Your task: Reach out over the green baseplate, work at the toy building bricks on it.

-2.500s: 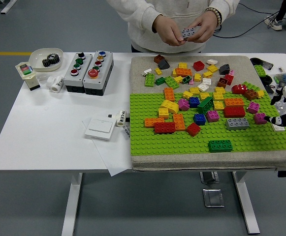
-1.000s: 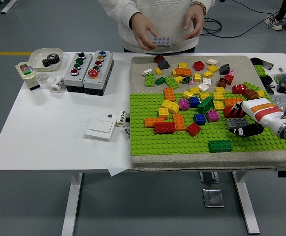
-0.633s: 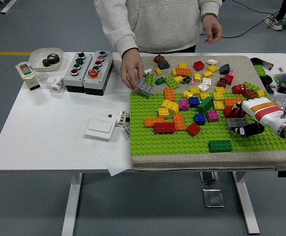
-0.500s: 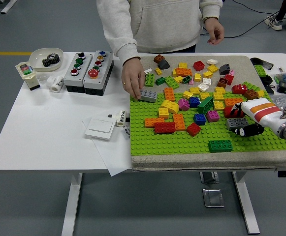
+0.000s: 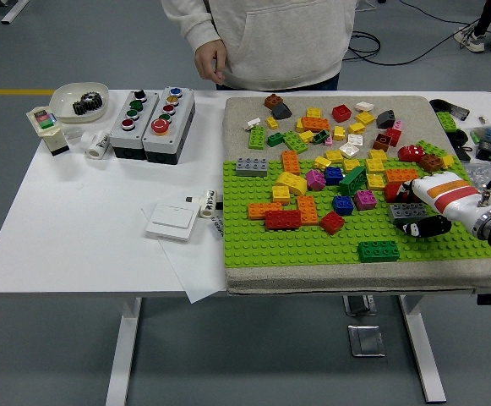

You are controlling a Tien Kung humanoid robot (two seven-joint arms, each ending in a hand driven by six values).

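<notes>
1. The white counter fills most of the head view. A person stands at its far side, one hand hanging near the body with the fingers curled, well clear of everything on the counter.
2. The green baseplate lies on a grey mat on the counter's right half. Most of the toy bricks sit on its far part and on the mat beyond, with its near rows almost bare.
3. The right robot hand reaches in from the right edge, low over the baseplate, its black thumb and dark fingers around a grey brick. It seems still open around that brick, and I cannot confirm firm contact from here.
4. Loose pieces nearby: a dark green brick just in front of the hand, a red brick farther left and a lone grey brick at the plate's far left corner.
5. Handling (a judgement only): the bricks look light, rigid and smooth, so they should slip if pinched on the studs. A hold across the two long flat sides suits best, and one pressed onto the plate will need a tilt or a firm pull.
6. Hard to tell: the hand covers part of the grey brick, and whether it is seated on the studs is unclear. The left arm is out of view.
</notes>
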